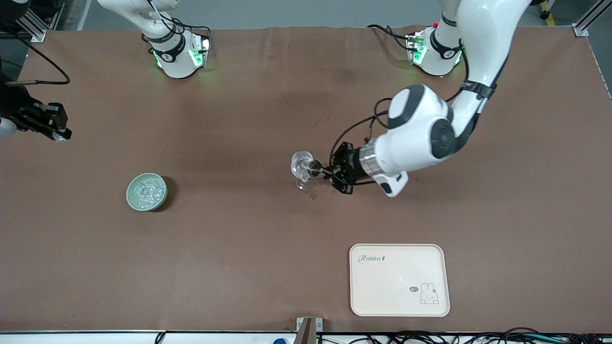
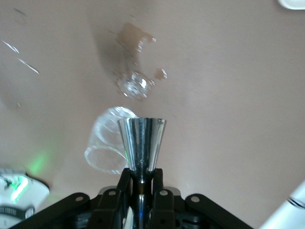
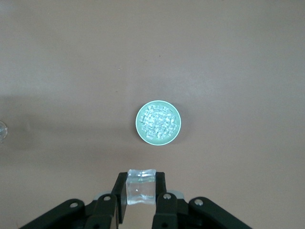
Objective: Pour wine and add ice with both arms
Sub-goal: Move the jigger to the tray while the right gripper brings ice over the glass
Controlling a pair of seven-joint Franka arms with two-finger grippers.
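The left claw (image 1: 330,173) is gripping a metal jigger (image 2: 141,143), tipping it at the stemmed glass (image 1: 302,168) mid-bench. The right claw (image 3: 141,195) is pinching one ice cube (image 3: 141,187), waiting high above the bowl of ice (image 1: 147,191). Pouring should finish slowly before the cube is brought across.

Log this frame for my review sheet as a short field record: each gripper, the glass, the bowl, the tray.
left gripper: shut on a metal measuring cup, tipped over the stemmed glass
right gripper: shut on an ice cube, up above the table at the right arm's end
stemmed glass: upright, mid-table
green bowl: filled with ice, toward the right arm's end
tray: cream, rabbit print, nearer the front camera than the glass
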